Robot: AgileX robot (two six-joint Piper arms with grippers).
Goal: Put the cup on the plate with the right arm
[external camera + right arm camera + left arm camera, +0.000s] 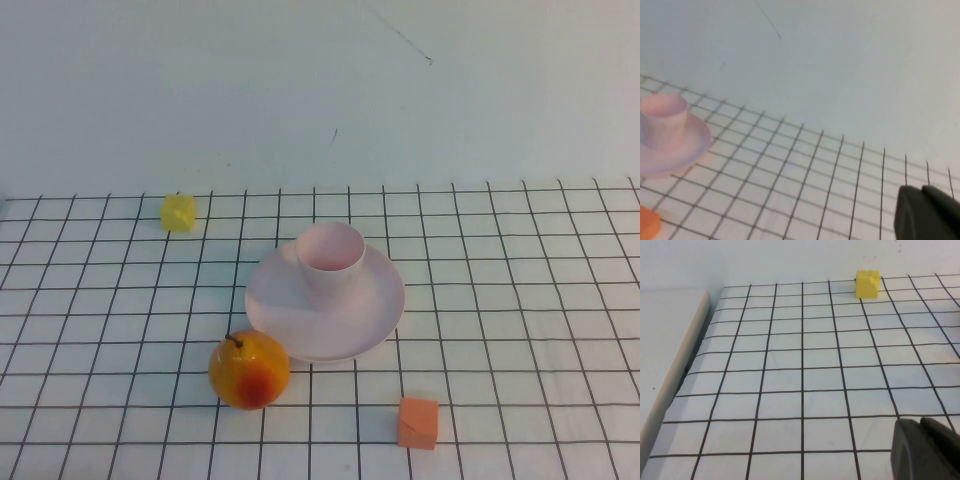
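Note:
The pale pink cup (330, 258) stands upright on the pale pink plate (350, 325) near the table's middle; both also show in the right wrist view, the cup (664, 121) on the plate (687, 145). Neither arm shows in the high view. My right gripper (920, 192) is shut and empty, well away from the plate over the grid cloth. My left gripper (920, 422) is shut and empty over the cloth on the left side, far from the cup.
An orange-yellow fruit (249, 369) sits just in front-left of the plate. An orange block (418, 422) lies in front-right of it, also in the right wrist view (647, 222). A yellow block (178, 212) sits at the back left (867, 283). The cloth's left edge (685, 375) borders bare table.

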